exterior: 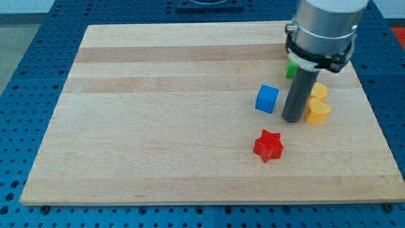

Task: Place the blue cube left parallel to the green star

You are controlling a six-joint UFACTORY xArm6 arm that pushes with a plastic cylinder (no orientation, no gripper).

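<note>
Tip [292,119] down on tabletop [158,114], just right of blue cube [267,99]
No hand on this rig, just a rod. Cube right of centre; green block [290,68] farther back, mostly hidden by arm, shape unclear. Two yellow blocks [316,104] right of tip, red star [268,145] nearer

The table [158,126] was smooth, pale wood with stripes. The blue cube [267,99] and red star [268,145] looked matt.

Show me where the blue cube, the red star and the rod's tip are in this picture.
blue cube [267,99], camera view, on its front face.
red star [268,145], camera view, on its top face.
my tip [292,119], camera view, at the rod's lower end, right of the blue cube.
</note>
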